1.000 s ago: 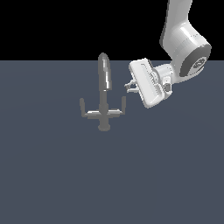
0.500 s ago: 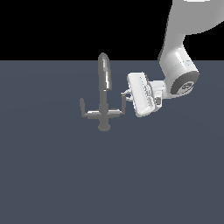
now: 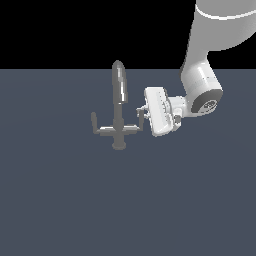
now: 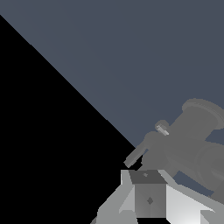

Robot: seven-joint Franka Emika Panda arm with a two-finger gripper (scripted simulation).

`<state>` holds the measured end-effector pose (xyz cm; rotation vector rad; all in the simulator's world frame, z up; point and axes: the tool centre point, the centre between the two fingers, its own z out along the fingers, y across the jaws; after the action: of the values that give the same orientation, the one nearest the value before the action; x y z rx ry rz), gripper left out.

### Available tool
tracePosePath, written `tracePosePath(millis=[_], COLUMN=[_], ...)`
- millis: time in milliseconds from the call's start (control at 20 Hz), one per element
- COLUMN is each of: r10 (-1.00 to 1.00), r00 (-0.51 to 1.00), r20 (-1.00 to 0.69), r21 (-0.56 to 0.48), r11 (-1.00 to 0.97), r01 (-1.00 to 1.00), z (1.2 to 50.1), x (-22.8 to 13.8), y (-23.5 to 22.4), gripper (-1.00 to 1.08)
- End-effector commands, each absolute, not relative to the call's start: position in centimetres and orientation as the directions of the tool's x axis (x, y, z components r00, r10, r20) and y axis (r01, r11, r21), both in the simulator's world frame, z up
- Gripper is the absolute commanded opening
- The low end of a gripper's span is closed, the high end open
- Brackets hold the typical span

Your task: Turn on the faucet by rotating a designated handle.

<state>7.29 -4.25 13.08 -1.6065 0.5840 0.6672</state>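
The jaws [image 3: 141, 112] are sitting right at the upright tip of the handle [image 3: 136, 125], and whether they are apart, together or clamped on that tip cannot be told, because the fingers are small and merging with the grey metal in the exterior view. In the wrist view only one grey fingertip [image 4: 148, 192] is showing clearly, close in front of the faucet's metal.

The faucet [image 3: 118, 112] is standing upright on a flat, dark blue-grey tabletop [image 3: 75, 200]. Its tall rounded spout is rising from a central post above a small round base. Two short side arms are reaching out from the post, each ending in a little upright tip. The handle is the arm pointing toward the exterior view's right, on the side of the faucet where the robot is.

The white robot arm [image 3: 205, 65] is coming down from above on that same side of the faucet, with its white hand block turned sideways so the jaws are pointing at the faucet.

In the wrist view the faucet [image 4: 188, 140] is appearing large, grey and blurred, with its round base set against the tabletop [image 4: 109, 52].
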Motion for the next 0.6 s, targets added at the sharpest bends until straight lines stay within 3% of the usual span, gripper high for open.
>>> tracePosePath(millis=[0,550], r10=[0.000,0.000], r00=[0.706,0.705], r20=[-0.708,-0.709], r21=[-0.699,-0.699], r11=[-0.133,-0.133], r01=[-0.702,-0.703], z=[13.1,13.9], x=[7.3,5.1], y=[-4.2,-4.5], gripper=[-1.00,-1.00])
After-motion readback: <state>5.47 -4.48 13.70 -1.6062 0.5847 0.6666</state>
